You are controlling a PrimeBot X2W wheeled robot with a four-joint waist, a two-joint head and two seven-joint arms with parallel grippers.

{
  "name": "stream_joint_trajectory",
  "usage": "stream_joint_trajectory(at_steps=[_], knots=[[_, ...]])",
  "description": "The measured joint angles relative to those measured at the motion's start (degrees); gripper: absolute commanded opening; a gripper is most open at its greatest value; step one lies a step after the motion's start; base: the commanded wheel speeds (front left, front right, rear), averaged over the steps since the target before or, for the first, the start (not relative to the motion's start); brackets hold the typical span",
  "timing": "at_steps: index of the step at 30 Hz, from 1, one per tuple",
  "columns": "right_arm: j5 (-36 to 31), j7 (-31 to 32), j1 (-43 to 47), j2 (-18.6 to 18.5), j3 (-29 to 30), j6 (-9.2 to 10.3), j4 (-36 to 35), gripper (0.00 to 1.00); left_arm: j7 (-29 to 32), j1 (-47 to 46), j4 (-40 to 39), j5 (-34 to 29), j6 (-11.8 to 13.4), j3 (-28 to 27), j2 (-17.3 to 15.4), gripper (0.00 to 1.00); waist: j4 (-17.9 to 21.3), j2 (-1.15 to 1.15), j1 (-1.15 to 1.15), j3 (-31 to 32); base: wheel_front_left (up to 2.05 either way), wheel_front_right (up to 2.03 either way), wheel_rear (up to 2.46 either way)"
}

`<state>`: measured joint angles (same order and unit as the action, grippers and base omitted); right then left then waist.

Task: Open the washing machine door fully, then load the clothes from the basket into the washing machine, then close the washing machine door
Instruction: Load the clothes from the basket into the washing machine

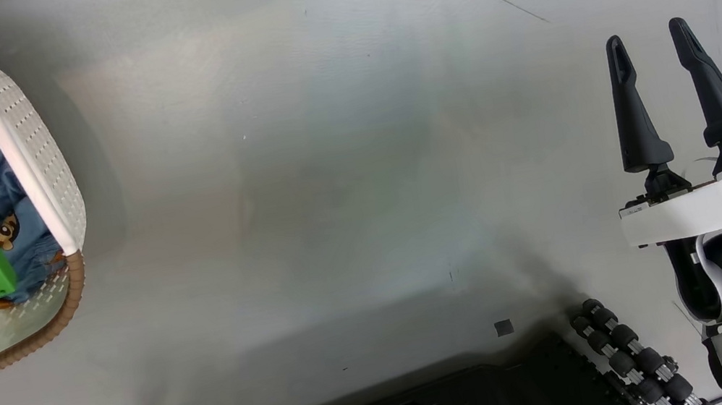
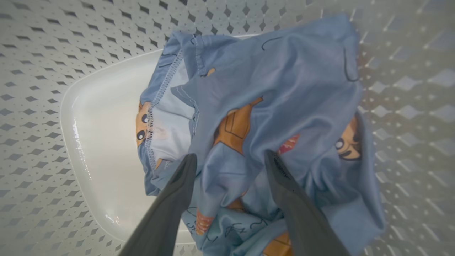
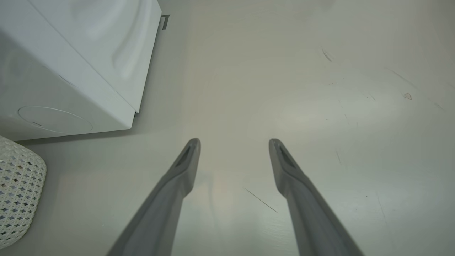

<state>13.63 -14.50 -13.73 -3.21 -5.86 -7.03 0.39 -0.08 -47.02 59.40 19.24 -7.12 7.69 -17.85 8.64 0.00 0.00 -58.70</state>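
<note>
The clothes (image 2: 284, 81), a crumpled light blue garment of thin, soft cloth printed with orange-brown cartoon animals, lie heaped in the basket (image 2: 39, 57) against one side of its glossy base. The left gripper (image 2: 231, 156) points into the heap with its jaws spread wide astride a raised fold, gripping nothing. The cloth lies directly ahead of the tips and has no clear long axis. The basket walls are stiff cream plastic pierced with diamond holes. The right gripper (image 1: 647, 37), jaws likewise spread and empty, hangs over the bare floor (image 1: 325, 164), well apart, so the left arm is nearer. The smooth white washing machine (image 3: 71, 71) stands near the basket.
</note>
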Motion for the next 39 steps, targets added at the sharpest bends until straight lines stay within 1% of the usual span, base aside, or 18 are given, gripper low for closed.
stream_joint_trajectory(at_steps=[4, 5, 6, 7, 8, 17, 22, 31, 35, 39], knots=[[0.02, 0.0, 0.0, 0.02, 0.01, 0.0, 0.0, 1.0, 0.62, -0.05, 1.55, -0.01, 0.0, 0.0, -0.08, 1.0, 0.29, 0.0, 0.0, -0.01, 0.0, 0.0, 0.0], [0.02, 0.0, 0.0, 0.02, 0.01, 0.0, 0.0, 1.0, 0.79, -0.05, 1.83, 0.0, 0.0, -0.02, -0.09, 0.81, 0.34, 0.0, 0.0, 0.0, 0.0, 0.0, 0.0], [0.03, 0.0, 0.0, 0.03, 0.01, 0.0, 0.0, 1.0, 1.09, -0.12, 2.18, 0.0, 0.0, -0.02, -0.09, 0.4, 0.39, 0.0, 0.0, 0.02, 0.0, 0.0, 0.0], [0.08, 0.0, 0.0, 0.03, 0.01, 0.0, -0.01, 1.0, 1.09, -0.19, 2.55, 0.0, 0.0, -0.01, -0.09, 0.07, 0.42, 0.0, 0.0, 0.04, 0.0, 0.0, 0.0], [0.18, 0.0, 0.0, 0.04, 0.01, 0.0, -0.01, 1.0, 1.09, -0.24, 2.75, 0.0, 0.0, -0.02, -0.09, 0.0, 0.45, 0.0, 0.0, 0.07, 0.0, 0.0, 0.0], [0.2, 0.0, -0.09, 0.15, 0.3, 0.0, 0.01, 1.0, -0.88, -0.3, 3.32, 0.01, -0.01, -0.08, 0.13, 0.0, 0.11, 0.0, 0.0, 1.55, 0.0, 0.0, 0.0], [0.2, 0.0, -0.68, 0.19, 0.4, 0.01, 0.09, 1.0, -2.13, -0.22, 3.44, 0.01, -0.01, 0.07, 1.0, 0.0, -0.15, 0.0, 0.0, 2.71, 0.0, 0.0, 0.0], [0.18, 0.0, -1.44, 0.22, 1.05, 0.0, 0.84, 1.0, -6.68, 0.77, 4.33, 0.65, -0.11, 0.22, 2.89, 0.0, -0.99, 0.0, 0.0, 6.25, 0.0, 0.0, 0.0], [0.0, 0.0, -1.49, 0.22, 1.14, 0.0, 1.4, 1.0, -9.27, 2.62, 4.71, 1.55, -0.18, -0.32, 3.13, 0.0, -1.51, 0.0, 0.0, 8.21, 0.0, 0.0, 0.0], [-0.09, 0.0, -1.51, -0.15, 1.27, 0.0, 2.13, 1.0, -12.17, 4.34, 4.81, 2.36, -0.18, -0.87, 4.33, 0.0, -2.09, 0.0, 0.0, 10.41, 0.0, 0.0, 0.0]])
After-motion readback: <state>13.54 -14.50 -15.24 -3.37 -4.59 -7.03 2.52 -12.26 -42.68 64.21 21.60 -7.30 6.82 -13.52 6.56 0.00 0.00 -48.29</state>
